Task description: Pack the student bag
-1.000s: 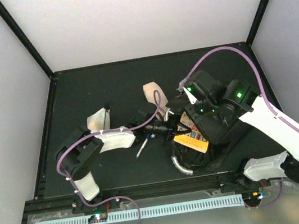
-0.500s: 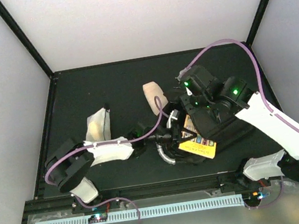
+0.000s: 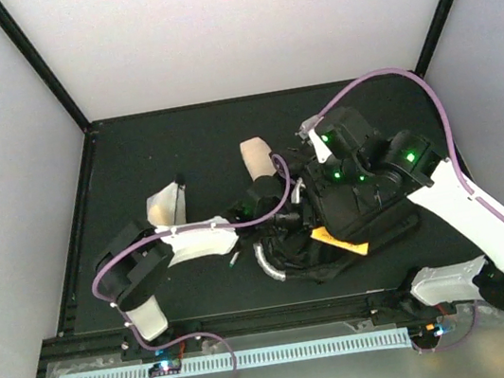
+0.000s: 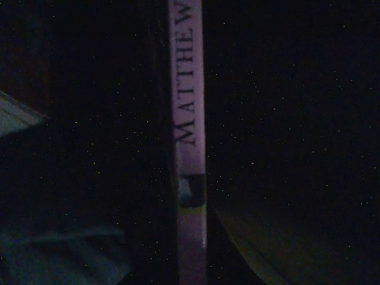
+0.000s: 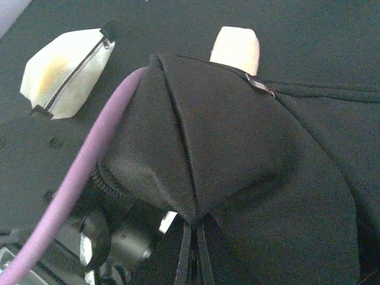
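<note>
Top view
Student bag (image 3: 352, 216): a black fabric backpack lying crumpled right of the table's (image 3: 131, 151) centre, under both arms.
Grey handle (image 3: 266, 265): curves out of the bag's near left side.
Orange corner (image 3: 342, 242): a flat orange piece pokes out of the bag's near folds; I cannot tell what it belongs to.
Left arm (image 3: 193, 241): stretches from the near left towards the bag, and its end disappears among the black folds.
Right arm (image 3: 471, 207): comes from the near right, its dark wrist with green lights above the far part of the bag.
Whitish pouch (image 3: 166, 205): lies on the table left of the bag, well apart from it.
Beige object (image 3: 255, 158): lies just beyond the bag's far left edge.

Left wrist view
Surroundings: almost wholly dark.
Pink spine (image 4: 189, 148): a narrow upright strip printed "MATTHEW", close to the lens.
Left gripper: its fingers do not show here, so I cannot tell whether it is parted or closed.

Right wrist view
Right gripper (image 5: 193, 240): two narrow dark fingers pressed together on the bag's fabric, whose folds all run to that pinch.
Bag fabric: raised like a tent over the left arm's wrist.
Purple cable (image 5: 89, 172): runs out from under the fabric towards the lower left.
Pouch and beige object: on the table beyond the bag, the pouch showing a black zip.
</note>
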You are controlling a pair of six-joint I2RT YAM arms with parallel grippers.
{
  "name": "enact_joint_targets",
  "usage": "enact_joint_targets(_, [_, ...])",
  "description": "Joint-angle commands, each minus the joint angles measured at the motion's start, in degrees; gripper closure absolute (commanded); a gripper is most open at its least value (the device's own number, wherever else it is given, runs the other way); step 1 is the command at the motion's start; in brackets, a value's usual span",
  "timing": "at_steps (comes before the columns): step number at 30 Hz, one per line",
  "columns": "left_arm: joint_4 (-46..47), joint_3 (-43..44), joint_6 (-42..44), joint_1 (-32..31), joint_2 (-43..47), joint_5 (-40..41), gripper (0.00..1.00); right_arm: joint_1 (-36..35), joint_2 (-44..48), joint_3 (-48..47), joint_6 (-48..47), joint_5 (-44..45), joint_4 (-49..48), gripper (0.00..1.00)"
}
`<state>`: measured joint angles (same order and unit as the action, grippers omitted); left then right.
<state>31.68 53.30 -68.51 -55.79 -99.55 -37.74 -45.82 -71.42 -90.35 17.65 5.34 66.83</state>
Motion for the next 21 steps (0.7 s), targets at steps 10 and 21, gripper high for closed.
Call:
enact_joint_targets(10, [-17.38, 11.87, 10.11, 4.80, -8.80, 0.68, 0.83, -0.66, 4.75, 0.80, -4.64, -11.52, -6.31, 0.98])
enact_joint_targets(21, [-15.80, 3.50, 13.73, 4.75, 1.95, 5.22, 0.20, -0.57, 5.44, 2.87, 0.20, 3.03, -6.45, 0.98])
